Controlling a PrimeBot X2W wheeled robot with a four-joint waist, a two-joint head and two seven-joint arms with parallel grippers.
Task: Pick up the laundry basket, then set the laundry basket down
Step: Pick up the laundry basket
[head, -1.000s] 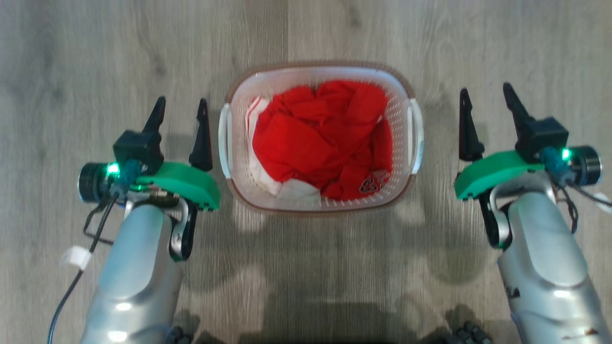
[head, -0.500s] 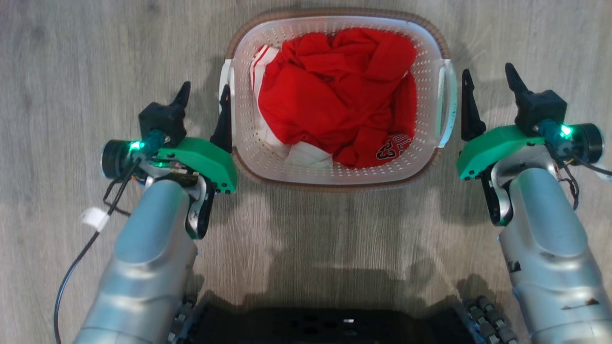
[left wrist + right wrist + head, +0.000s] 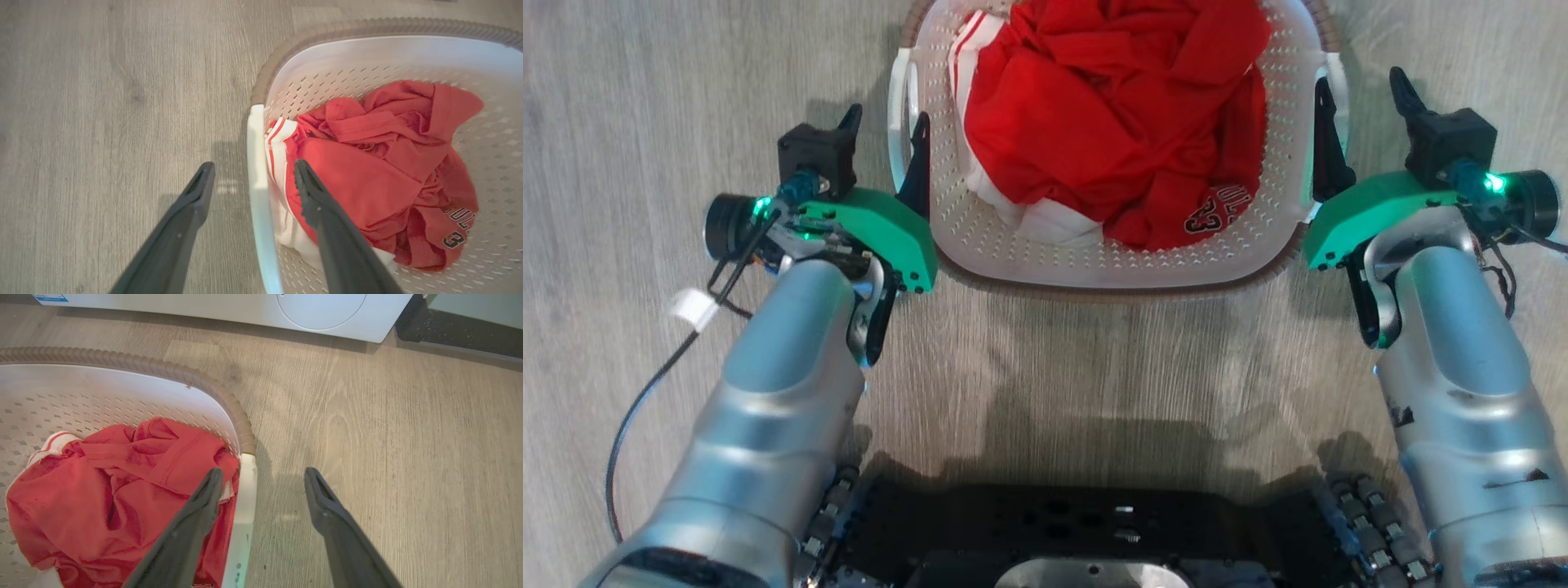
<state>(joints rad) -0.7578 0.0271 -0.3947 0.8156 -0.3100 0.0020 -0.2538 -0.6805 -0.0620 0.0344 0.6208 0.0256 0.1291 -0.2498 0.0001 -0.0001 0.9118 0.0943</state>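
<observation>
"What carried it all?"
"A grey, wood-grain floor (image 3: 1094,351)."
"And what lay on it?"
"The basket (image 3: 1094,265) sat on the planks. A white washer (image 3: 245,306) stood beyond it, with a dark strip (image 3: 457,330) beside that."

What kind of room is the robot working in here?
Likely a home laundry area: a white washing machine stands on the wood-look floor, and the laundry basket holds red clothes.

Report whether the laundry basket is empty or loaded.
Loaded, not brimming: the laundry basket holds a crumpled red jersey with white trim, and bare perforated wall shows around it in the head view.
</observation>
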